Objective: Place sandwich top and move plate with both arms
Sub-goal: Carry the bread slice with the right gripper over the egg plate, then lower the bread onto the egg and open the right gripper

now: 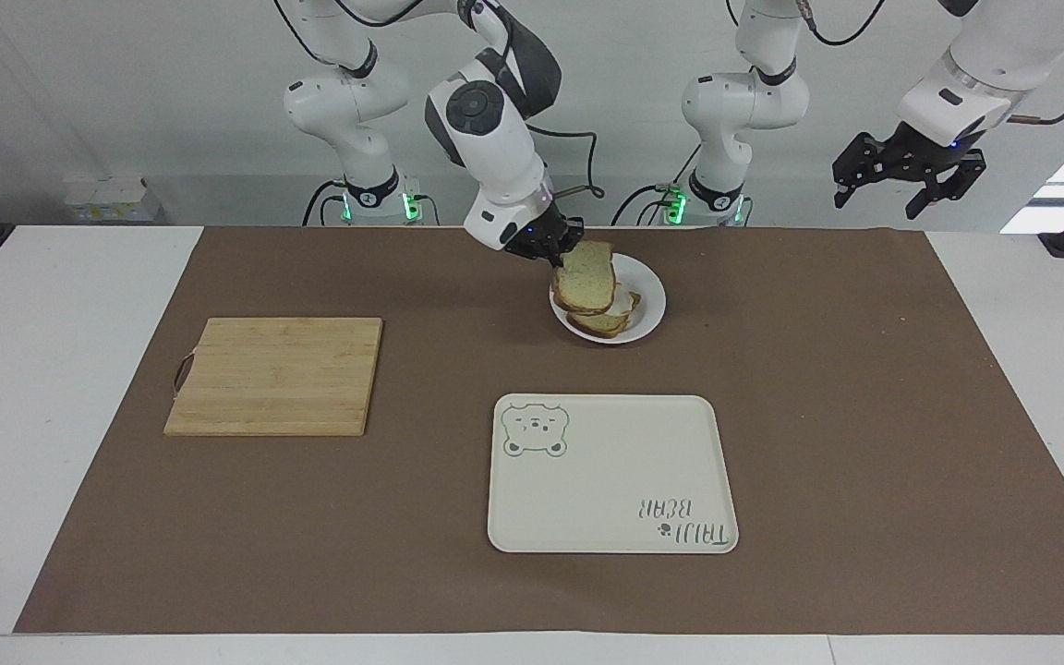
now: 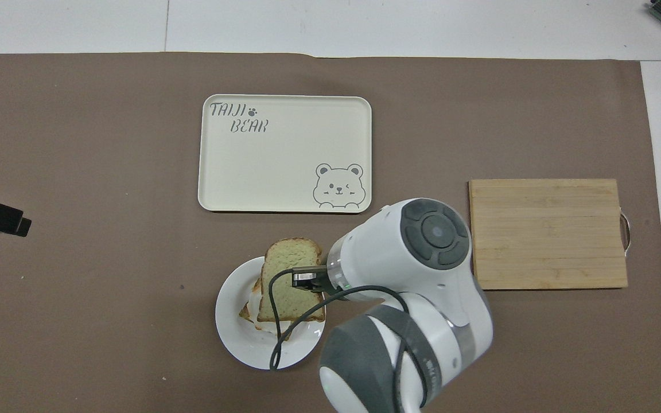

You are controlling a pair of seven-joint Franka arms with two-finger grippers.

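Overhead, right gripper (image 1: 558, 251) sits above the plate (image 1: 650, 294), clamped on one edge of the sandwich top (image 1: 586, 277). Slice hangs tilted in the air, its lower end over the egg-topped bread slice (image 1: 598, 322) that lies in the plate. From the facing view, whether the held slice is clear of the egg (image 1: 625, 299) cannot be told for certain. In the overhead view the sandwich top (image 2: 289, 281) covers most of the lower slice, with only a brown corner and a sliver of egg white showing at the edge toward the left arm's end. Plate rim (image 2: 228, 321) shows bare around it.

Plate rests on the brown mat (image 1: 864, 416), close to the robots' edge of the table, about midway between the two arm bases. Right arm (image 2: 416, 287) reaches in from its own end, wrist and cable hanging over the plate.

Left gripper (image 1: 906, 175) is raised well apart from the plate, over the left arm's end of the table, fingers spread wide and holding nothing. That arm waits.

Cream tray (image 1: 612, 474) with bear drawing and lettering lies flat, farther from the robots than the plate, with a gap of bare mat between them. Wooden cutting board (image 1: 275, 376) lies flat toward the right arm's end, nothing on it.
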